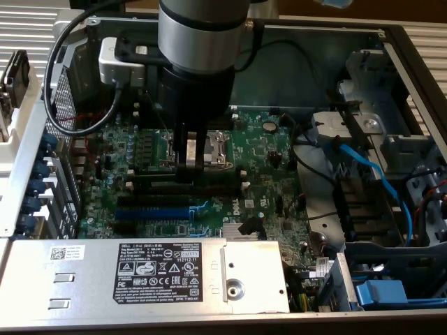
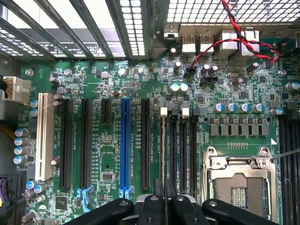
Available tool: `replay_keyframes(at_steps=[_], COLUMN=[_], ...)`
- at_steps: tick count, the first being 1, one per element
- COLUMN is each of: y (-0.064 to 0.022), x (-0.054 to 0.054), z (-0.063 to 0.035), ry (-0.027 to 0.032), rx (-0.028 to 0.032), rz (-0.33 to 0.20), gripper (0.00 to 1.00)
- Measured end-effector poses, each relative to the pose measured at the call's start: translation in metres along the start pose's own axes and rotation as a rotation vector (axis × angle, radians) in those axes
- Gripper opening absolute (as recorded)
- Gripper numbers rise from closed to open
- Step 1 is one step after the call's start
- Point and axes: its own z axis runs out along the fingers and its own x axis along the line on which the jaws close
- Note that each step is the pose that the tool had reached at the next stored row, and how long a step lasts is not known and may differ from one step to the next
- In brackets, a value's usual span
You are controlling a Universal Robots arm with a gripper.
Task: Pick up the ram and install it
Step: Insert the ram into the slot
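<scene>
Starting at the exterior view's left, the blue expansion slot (image 1: 150, 211) has nothing to do with this job. In the middle, the gripper (image 1: 192, 166) is down over the black memory slots (image 1: 155, 183), jaws pinched nearly together on the ram (image 2: 162, 150). In the wrist view it's a thin edge-on sliver standing along the memory slot nearest the expansion slots. So pickup's done and I'd call this the seating step. I reckon that needs the stick dead in line and a straight, even push; can't tell if it's bottomed out. The CPU socket (image 1: 218, 148) sits just right of the fingers.
</scene>
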Motion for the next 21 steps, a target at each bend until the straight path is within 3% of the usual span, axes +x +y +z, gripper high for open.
replay_keyframes(at_steps=[7,21], y=[-0.0025,-0.0026], x=[0.0014,0.0043], z=[-0.0002,-0.0002], ry=[-0.0096,-0.0268], rx=[-0.0087,-0.0177], rz=[-0.001,-0.002], gripper=[0.13,0.13])
